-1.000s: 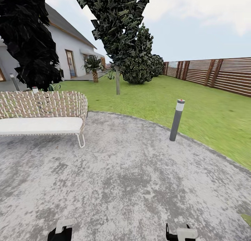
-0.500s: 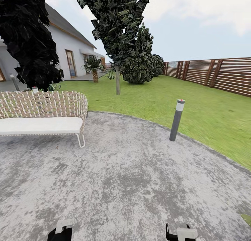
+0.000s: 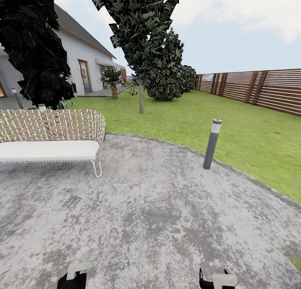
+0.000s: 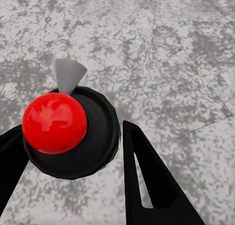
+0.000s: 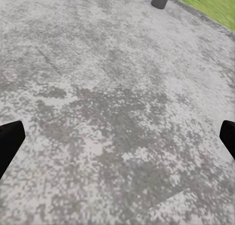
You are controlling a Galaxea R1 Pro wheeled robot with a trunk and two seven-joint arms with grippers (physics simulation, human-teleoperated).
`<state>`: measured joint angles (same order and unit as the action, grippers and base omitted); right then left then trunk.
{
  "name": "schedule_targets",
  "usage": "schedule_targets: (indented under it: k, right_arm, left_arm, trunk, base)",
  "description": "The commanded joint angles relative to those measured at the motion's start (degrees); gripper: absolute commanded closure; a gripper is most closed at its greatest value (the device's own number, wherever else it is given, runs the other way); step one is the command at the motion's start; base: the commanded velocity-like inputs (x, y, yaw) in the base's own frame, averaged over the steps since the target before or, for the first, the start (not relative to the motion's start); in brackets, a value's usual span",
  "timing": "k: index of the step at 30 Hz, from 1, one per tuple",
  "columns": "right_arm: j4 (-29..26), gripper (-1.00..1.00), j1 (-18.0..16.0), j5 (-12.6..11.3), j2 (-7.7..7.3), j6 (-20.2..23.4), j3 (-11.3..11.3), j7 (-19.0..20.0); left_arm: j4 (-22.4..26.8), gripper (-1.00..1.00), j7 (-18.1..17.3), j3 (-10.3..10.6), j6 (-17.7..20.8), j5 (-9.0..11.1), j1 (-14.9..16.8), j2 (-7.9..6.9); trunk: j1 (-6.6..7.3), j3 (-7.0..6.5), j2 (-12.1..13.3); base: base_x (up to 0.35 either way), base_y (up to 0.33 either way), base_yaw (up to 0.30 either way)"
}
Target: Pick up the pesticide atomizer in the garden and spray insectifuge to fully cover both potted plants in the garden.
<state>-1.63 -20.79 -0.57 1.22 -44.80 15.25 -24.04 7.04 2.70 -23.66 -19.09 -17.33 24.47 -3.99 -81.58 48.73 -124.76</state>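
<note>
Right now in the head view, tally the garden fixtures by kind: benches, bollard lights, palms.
White-cushioned woven wicker bench: 1
Short grey bollard lights: 3
Small palm by the house: 1
Total: 5

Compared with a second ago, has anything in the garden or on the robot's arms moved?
Nothing has visibly changed. The wicker bench, the bollard light and the wooden fence sit as before, and both the left gripper and right gripper stay low over the paved circle.
</note>
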Motion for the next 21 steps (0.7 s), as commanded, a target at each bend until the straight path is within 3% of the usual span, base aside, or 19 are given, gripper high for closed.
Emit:
schedule_targets:
  k: [1,14,21]
  right_arm:
    - [0.0,-1.0,0.0,0.0,0.01,0.0,0.5,-0.5]
    - [0.0,-1.0,0.0,0.0,0.01,0.0,0.5,-0.5]
    - [0.0,-1.0,0.0,0.0,0.01,0.0,0.5,-0.5]
  left_arm:
    - [-0.1,1.0,0.3,-0.2,-0.2,-0.6,0.1,0.0]
    - [-0.1,1.0,0.3,-0.2,-0.2,-0.6,0.1,0.04]
    - [-0.1,1.0,0.3,-0.2,-0.3,-0.6,0.1,0.04]
  trunk:
    - [0.01,0.05,0.0]
    - [0.01,0.05,0.0]
    - [0.01,0.05,0.0]
  base:
    - [0.03,0.0,0.0]
    - [0.148,0.0,0.0]
    - [0.307,0.0,0.0]
